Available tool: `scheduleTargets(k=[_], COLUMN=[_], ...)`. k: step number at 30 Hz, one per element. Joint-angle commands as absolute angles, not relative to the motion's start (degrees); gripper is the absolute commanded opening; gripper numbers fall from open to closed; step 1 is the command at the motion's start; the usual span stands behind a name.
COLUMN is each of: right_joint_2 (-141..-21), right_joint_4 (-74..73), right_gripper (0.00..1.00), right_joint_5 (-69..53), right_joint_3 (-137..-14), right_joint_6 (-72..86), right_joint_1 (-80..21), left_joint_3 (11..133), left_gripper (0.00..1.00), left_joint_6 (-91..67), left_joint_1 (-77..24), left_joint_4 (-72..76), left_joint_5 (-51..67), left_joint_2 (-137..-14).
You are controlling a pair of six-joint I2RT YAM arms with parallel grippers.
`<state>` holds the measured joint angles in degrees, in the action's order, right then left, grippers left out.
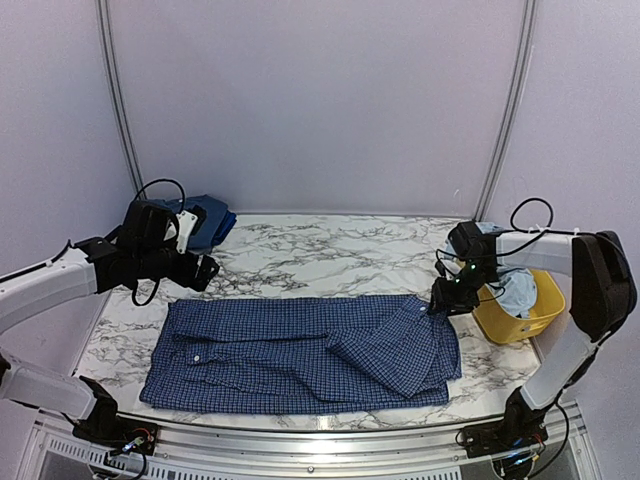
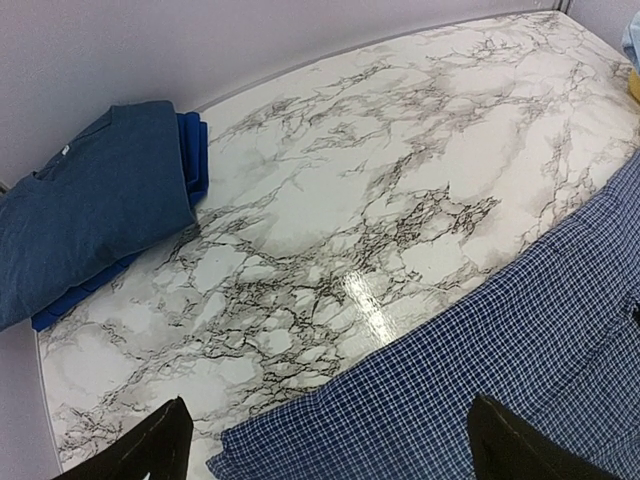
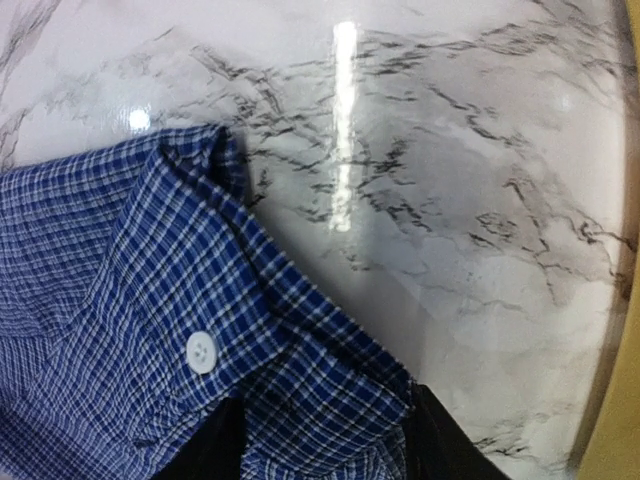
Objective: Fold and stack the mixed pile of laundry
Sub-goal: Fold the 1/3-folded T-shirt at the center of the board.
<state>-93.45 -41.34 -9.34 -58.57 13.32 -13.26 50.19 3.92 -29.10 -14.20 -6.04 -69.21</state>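
From above, the checked shirt (image 1: 300,355) is seen spread along the table's (image 1: 330,250) near edge, long axis left to right, its far right corner at the right gripper (image 1: 440,300). At the left wrist, the left gripper (image 2: 330,402) is shown wide open and empty. At the right wrist, the cuff (image 3: 260,340) lies between half-parted fingers (image 3: 215,450); a grip cannot be told. No writing is legible.

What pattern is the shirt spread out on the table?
The shirt is small navy-and-white check; the right wrist view shows it best.

I see a yellow tub (image 1: 516,326) at the right edge of the white-marble counter (image 1: 330,255), with pale walls (image 1: 320,100) behind.
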Motion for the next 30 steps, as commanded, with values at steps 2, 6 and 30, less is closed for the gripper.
scheduleTargets(k=[2, 6, 30], right_joint_2=[-92.5, -91.7, -85.5], right_joint_4=[-39.6, -41.3, -37.1], right_gripper=[0.26, 0.0, 0.0], right_joint_5=[-14.6, -18.2, -44.2], right_joint_3=[-61.9, -65.1, -92.1], right_joint_6=[12.7, 12.0, 8.5], right_joint_1=[-12.7, -12.7, -32.3], left_joint_3=[52.7, 52.9, 53.1], left_gripper=[0.99, 0.99, 0.99], left_joint_6=[5.1, 5.3, 1.8], left_joint_1=[-29.1, -29.1, -29.0], left_joint_4=[-13.6, -13.6, -18.0], left_joint_5=[-6.4, -7.0, -1.2], left_joint_2=[-70.5, -71.0, -65.5])
